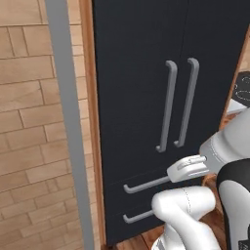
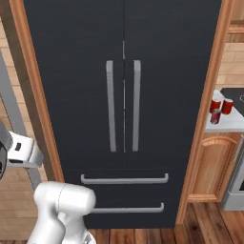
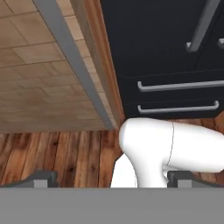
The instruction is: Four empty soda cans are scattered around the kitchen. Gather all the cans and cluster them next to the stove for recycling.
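Black fridge (image 2: pixel 124 95) w/ wood floor (image 3: pixel 52 153) is faced, gripper (image 3: pixel 111 178) spread wide & empty, 3 cans (image 2: pixel 220 108) seen on counter (image 2: pixel 228 125) well off to its right, so 4th should be sought w/ slow base turns.

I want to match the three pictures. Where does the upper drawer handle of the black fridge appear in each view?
Left base view: upper drawer handle, lower centre, slanted, its right end behind the white arm.
Right base view, below centre, level, seen whole.
Hand view, right side above the middle, running to the right edge.
Shared landmark: the wooden panel along the fridge's left side.
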### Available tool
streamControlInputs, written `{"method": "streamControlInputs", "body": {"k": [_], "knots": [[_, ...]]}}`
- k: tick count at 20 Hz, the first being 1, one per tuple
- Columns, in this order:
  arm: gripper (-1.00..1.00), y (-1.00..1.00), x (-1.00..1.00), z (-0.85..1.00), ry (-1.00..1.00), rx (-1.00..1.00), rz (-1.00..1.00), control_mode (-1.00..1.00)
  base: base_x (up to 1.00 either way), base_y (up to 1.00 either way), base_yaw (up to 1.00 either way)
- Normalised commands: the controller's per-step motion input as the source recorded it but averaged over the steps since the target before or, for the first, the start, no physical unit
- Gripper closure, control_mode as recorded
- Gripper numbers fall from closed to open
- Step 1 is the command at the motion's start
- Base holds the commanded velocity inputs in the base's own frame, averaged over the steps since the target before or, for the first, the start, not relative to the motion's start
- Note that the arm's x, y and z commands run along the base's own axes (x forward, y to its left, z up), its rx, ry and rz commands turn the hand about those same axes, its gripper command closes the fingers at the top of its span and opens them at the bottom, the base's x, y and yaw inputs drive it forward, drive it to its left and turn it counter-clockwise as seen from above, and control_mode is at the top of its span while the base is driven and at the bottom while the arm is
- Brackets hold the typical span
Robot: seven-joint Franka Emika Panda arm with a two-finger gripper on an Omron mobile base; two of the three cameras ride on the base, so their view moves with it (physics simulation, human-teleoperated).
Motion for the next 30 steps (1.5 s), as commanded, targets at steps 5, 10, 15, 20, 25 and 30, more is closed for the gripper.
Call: {"method": "streamControlInputs", "body": {"k": [5, 10, 15, 20, 25, 30], "knots": [[-1.00, 0.00, 0.00, 0.00, 0.00, 0.00, 0.00, 1.00, -0.50, 0.42, 0.00], [-1.00, 0.00, 0.00, 0.00, 0.00, 0.00, 0.00, 1.00, -0.42, 0.23, -0.06], [-1.00, 0.00, 0.00, 0.00, 0.00, 0.00, 0.00, 1.00, -0.32, 0.14, -0.29], [-1.00, 0.00, 0.00, 0.00, 0.00, 0.00, 0.00, 1.00, -0.16, 0.01, -0.46], [-1.00, 0.00, 0.00, 0.00, 0.00, 0.00, 0.00, 1.00, -0.19, 0.01, -0.57], [-1.00, 0.00, 0.00, 0.00, 0.00, 0.00, 0.00, 1.00, -0.21, 0.00, -0.55]]}}
